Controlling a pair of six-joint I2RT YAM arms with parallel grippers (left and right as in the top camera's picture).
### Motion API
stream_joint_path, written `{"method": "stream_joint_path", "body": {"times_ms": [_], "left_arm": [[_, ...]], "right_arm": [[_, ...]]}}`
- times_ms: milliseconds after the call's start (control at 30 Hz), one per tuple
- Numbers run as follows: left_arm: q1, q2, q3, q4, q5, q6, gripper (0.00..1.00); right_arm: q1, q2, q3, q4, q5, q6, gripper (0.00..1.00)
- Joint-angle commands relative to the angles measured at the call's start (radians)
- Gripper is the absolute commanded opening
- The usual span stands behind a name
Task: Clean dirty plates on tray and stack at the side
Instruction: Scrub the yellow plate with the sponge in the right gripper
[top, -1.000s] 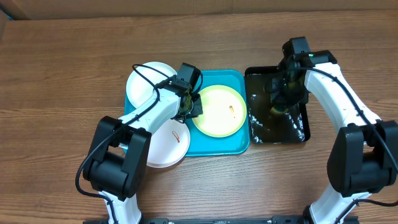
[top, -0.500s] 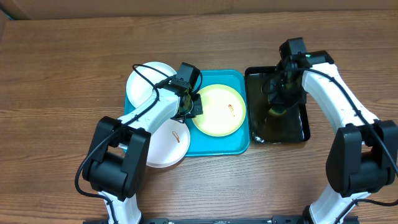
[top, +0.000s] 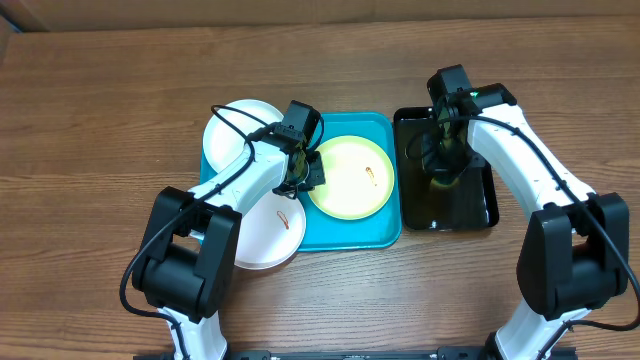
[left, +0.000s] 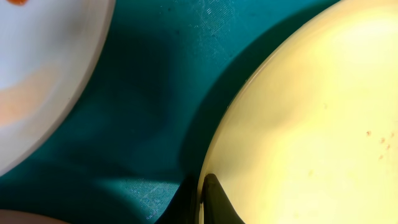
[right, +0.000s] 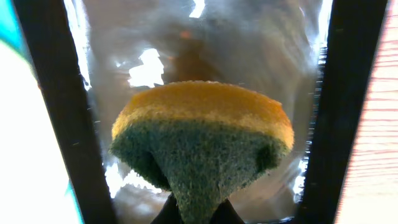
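Note:
The turquoise tray (top: 375, 236) holds the lime-green-rimmed plate (top: 352, 180), which has a small reddish smear. A plain white plate (top: 235, 132) lies at the tray's back left and another, with a red smear (top: 268, 238), at its front left. My left gripper (top: 308, 172) is shut on the green-rimmed plate's left edge; the wrist view shows the fingers pinching the rim (left: 204, 198). My right gripper (top: 443, 170) is shut on a yellow and green sponge (right: 202, 138) and holds it over the black tray (top: 490, 210).
The glossy black tray holds water and stands right of the turquoise tray. Bare wooden table (top: 100, 110) lies all around.
My right gripper has tilted but barely moved over the black tray with the sponge. The left arm and the plates have not moved.

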Motion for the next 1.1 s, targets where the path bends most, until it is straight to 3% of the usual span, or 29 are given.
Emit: {"method": "stream_joint_path", "body": {"times_ms": [0,400,567,767,1067], "left_arm": [[0.006,0.019,-0.016,-0.014,-0.03,-0.01,0.05],[0.006,0.019,-0.016,-0.01,-0.03,-0.01,0.06],[0.006,0.019,-0.016,-0.014,-0.03,-0.01,0.06],[0.006,0.019,-0.016,-0.014,-0.029,-0.01,0.06],[0.005,0.019,-0.016,-0.018,-0.029,-0.009,0.07]], "right_arm": [[0.003,-0.016,0.016,0.005,0.091,0.031,0.04],[0.051,-0.016,0.022,0.099,-0.372,-0.023,0.04],[0.172,-0.016,0.022,0.162,-0.254,-0.023,0.04],[0.314,-0.011,-0.008,0.219,0.137,0.06,0.04],[0.332,-0.01,-0.145,0.419,0.191,0.08,0.04]]}}
